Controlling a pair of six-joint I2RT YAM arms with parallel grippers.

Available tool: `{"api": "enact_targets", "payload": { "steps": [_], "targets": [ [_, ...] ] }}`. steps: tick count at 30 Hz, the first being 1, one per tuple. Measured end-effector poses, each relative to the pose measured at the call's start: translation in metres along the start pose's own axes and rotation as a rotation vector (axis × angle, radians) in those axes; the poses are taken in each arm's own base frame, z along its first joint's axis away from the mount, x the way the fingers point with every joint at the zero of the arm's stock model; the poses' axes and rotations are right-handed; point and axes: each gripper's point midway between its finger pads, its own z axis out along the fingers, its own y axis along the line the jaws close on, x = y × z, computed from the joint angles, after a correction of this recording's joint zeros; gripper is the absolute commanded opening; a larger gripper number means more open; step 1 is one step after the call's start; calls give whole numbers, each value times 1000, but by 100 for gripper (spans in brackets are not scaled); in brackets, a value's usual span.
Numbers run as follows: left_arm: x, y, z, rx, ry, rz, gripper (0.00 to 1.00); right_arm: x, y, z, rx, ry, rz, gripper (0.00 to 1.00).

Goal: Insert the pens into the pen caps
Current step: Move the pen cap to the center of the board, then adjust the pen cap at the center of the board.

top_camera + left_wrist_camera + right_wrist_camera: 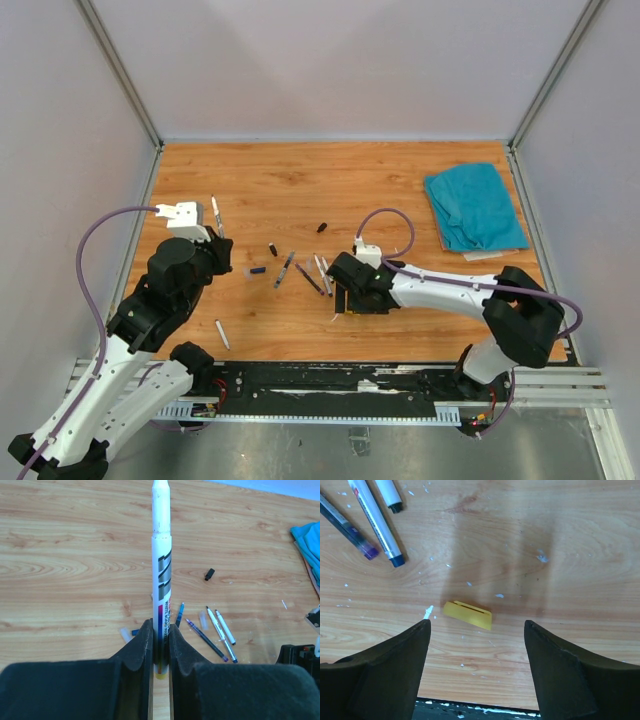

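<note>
My left gripper is shut on a white marker pen with a yellow end and holds it above the table's left side. In the left wrist view the pen stands straight out from between the fingers. My right gripper is open, low over the wood, with a yellow pen cap lying on its side between and just ahead of its fingertips. In the top view the right gripper is near the table's middle front. Loose pens and small dark caps lie between the arms.
A teal cloth lies at the back right. Another white pen lies near the left arm's base. A dark cap and a blue cap lie left of the pens. Pale scraps dot the wood. The black base rail runs along the front.
</note>
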Motion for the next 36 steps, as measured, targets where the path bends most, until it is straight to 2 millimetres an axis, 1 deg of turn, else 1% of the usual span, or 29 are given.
{"api": "enact_targets", "payload": {
  "steps": [3,8,11,20,25,30,33,36],
  "targets": [
    [0,0,0,1,-1,1,0,-2,6,3,2,2,8,72],
    [-1,-1,0,3,-4,1,1,2,9,8,19,17,10,67],
    [-1,-1,0,5,-3,1,0,1,12,11,26,21,15,68],
    [0,-1,0,7,-2,3,0,3,11,16,51,32,16,55],
    [0,-1,0,8,-1,4,1,3,11,17,63,33,10,50],
    [0,-1,0,8,-1,5,0,3,14,18,64,35,4,43],
    [0,-1,0,8,-1,5,0,3,14,18,64,35,2,42],
    [0,-1,0,8,-1,5,0,3,14,18,63,34,-2,37]
  ]
}}
